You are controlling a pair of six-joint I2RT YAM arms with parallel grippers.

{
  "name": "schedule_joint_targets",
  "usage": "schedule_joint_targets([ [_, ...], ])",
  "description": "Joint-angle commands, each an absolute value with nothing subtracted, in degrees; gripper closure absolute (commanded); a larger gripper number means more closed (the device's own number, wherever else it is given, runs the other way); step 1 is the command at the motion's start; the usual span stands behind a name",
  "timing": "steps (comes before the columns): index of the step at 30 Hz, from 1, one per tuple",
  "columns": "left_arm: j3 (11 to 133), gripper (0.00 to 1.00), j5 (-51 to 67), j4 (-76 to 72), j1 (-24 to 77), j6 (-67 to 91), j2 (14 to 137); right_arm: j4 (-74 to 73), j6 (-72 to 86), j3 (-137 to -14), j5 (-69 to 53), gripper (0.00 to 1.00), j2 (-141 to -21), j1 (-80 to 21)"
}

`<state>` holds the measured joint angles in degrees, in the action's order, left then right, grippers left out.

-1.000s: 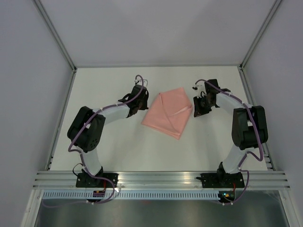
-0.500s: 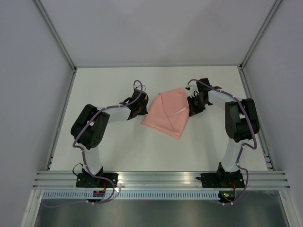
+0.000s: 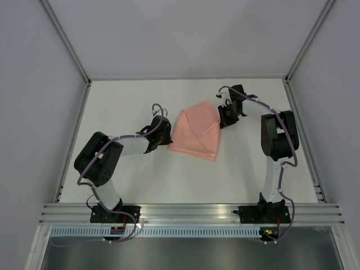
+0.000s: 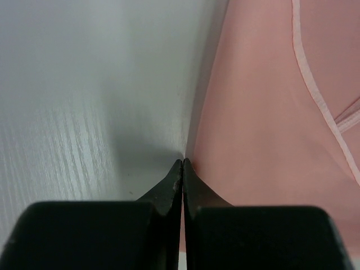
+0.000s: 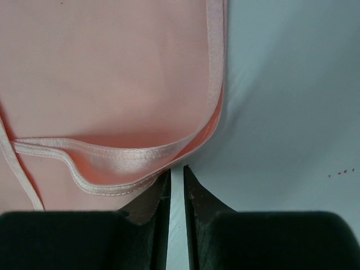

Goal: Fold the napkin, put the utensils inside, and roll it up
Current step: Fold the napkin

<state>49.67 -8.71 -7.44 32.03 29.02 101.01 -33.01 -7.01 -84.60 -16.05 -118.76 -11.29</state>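
The pink napkin (image 3: 196,135) lies folded in the middle of the white table. Its hemmed flaps overlap on the right side. My left gripper (image 3: 167,138) sits low at the napkin's left edge. In the left wrist view its jaws (image 4: 183,161) are shut, tips meeting right at the edge of the napkin (image 4: 270,112). My right gripper (image 3: 223,121) is at the napkin's upper right corner. Its jaws (image 5: 176,169) stand a narrow slit apart with bare table showing between them. The napkin's hem (image 5: 140,152) curls just over the left finger. The utensils are out of view.
White walls close in the table on the left, back and right. An aluminium rail (image 3: 191,214) runs along the near edge, carrying both arm bases. The table (image 3: 129,107) is bare white around the napkin.
My right gripper has moved left and farther back, pushing the napkin's right corner inward so the napkin looks narrower. My left gripper has slid nearer along the left edge.
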Motion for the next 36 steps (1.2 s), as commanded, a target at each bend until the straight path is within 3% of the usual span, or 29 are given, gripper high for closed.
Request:
schedule_joint_targets([
  [1,46.94,0.98,-8.35,-6.77,32.61,31.73,98.09,-34.01,-5.63,-87.71,-14.15,0.80,-121.37,-11.78],
  [12,41.05,0.98,-11.42,-6.94,33.57,32.26,87.91,-33.92,-5.45,-88.51,-12.83,0.79,-119.72,-12.31],
  [18,40.17,0.98,-13.27,-5.89,33.57,30.32,82.45,-35.60,-9.31,-88.33,-14.77,0.73,-116.46,-12.04],
  [25,37.44,0.94,-12.66,-6.86,33.57,27.78,71.91,-34.62,-9.05,-83.15,-13.89,0.72,-110.23,-5.20],
  [28,37.00,0.86,-12.65,-4.31,33.57,27.25,66.28,-37.86,-12.82,-82.18,-16.07,0.66,-103.38,-4.66],
  [31,36.74,0.67,-12.04,-3.78,33.57,26.46,59.70,-39.99,-17.39,-81.31,-16.01,0.62,-97.05,-7.54],
  [32,36.91,0.55,-11.69,-3.87,33.57,26.46,56.98,-39.64,-17.92,-80.34,-14.87,0.62,-93.81,-9.12],
  [36,38.84,0.48,-10.20,-2.29,33.57,26.19,51.96,-36.92,-20.56,-72.01,-14.76,0.55,-87.02,-16.07],
])
